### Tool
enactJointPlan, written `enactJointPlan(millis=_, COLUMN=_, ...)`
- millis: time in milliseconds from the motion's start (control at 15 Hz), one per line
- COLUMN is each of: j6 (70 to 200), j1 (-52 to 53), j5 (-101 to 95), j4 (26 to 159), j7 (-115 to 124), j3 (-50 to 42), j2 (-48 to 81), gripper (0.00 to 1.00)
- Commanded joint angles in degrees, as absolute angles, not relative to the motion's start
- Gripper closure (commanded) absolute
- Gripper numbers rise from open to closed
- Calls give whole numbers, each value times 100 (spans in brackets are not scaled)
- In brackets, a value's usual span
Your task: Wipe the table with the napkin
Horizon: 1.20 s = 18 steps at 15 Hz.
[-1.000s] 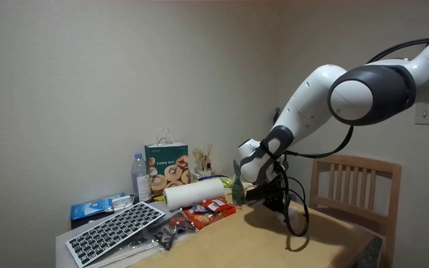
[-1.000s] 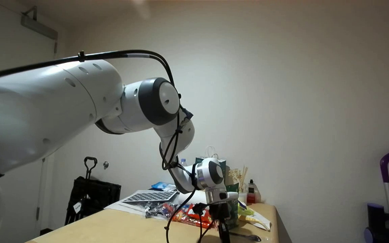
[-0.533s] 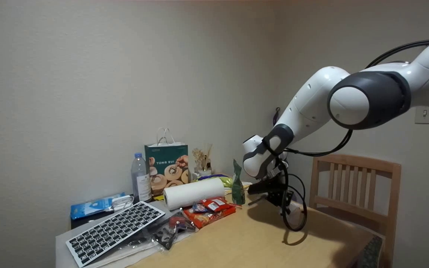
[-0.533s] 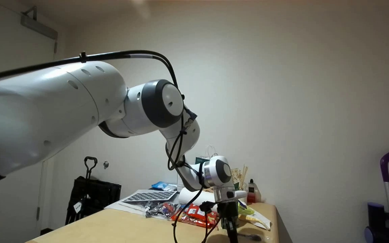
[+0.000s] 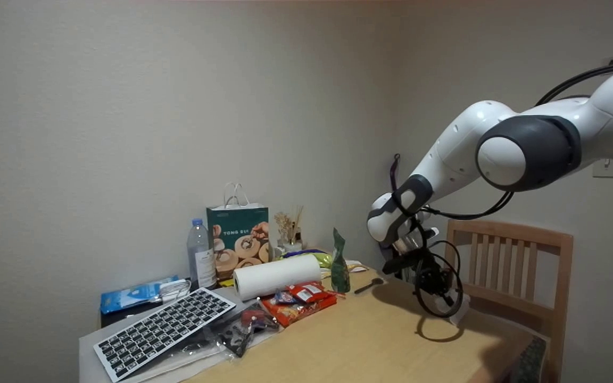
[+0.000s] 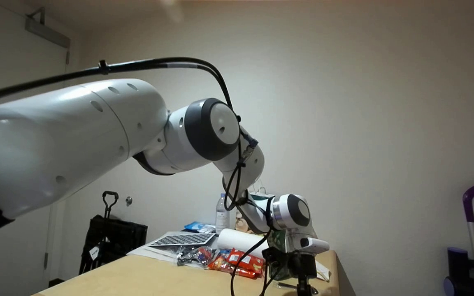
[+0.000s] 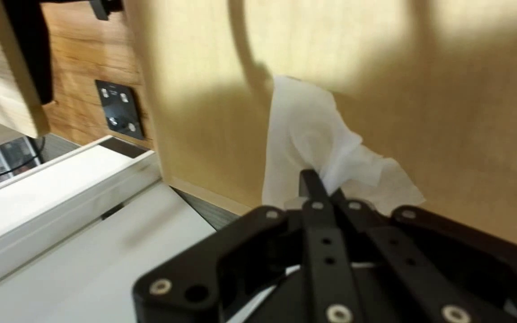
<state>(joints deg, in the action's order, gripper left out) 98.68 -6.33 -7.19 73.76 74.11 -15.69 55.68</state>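
Gripper (image 7: 325, 185) had napkin (image 7: 305, 128) pinched over table (image 5: 312, 351), near chair (image 5: 508, 232).
Grip was clenched, napkin edges flaring past it; contact with table unclear. Spoon (image 5: 375, 281) lay just beside green pouch (image 5: 340, 274), red packs (image 5: 309, 307) near paper roll (image 5: 280, 275).

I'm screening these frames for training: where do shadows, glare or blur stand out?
In an exterior view, a thin curved shadow falls on the table; in an exterior view, a glossy highlight runs along the white arm; in the wrist view, broad shadow lies on both sides of the napkin held in the end effector, and the picture looks slightly soft.
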Motion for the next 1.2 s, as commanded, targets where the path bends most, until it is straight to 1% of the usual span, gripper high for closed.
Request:
enactJointPlan(millis=0, j6=9666, j1=-621, j5=-723, j4=7343, j7=7348, j3=-1542, j2=5592, gripper=100)
enactJointPlan(millis=200, j6=9630, j1=-585, j5=-726, j4=7331, j7=7346, j3=-1531, j2=5606, gripper=100)
enactJointPlan(millis=600, j6=11164, j1=-681, j5=-69, j4=7259, j7=7637, j3=-1216, j2=5746, gripper=100)
enactJointPlan(millis=733, j6=10826, j1=-574, j5=-245, j4=7218, j7=7484, j3=-1348, j2=5672, gripper=99)
enactJointPlan(millis=933, j6=10858, j1=-577, j5=-226, j4=7156, j7=7487, j3=-1338, j2=5701, gripper=99)
enactJointPlan(millis=1133, j6=10531, j1=-436, j5=-436, j4=7387, j7=7131, j3=-1304, j2=5542, gripper=100)
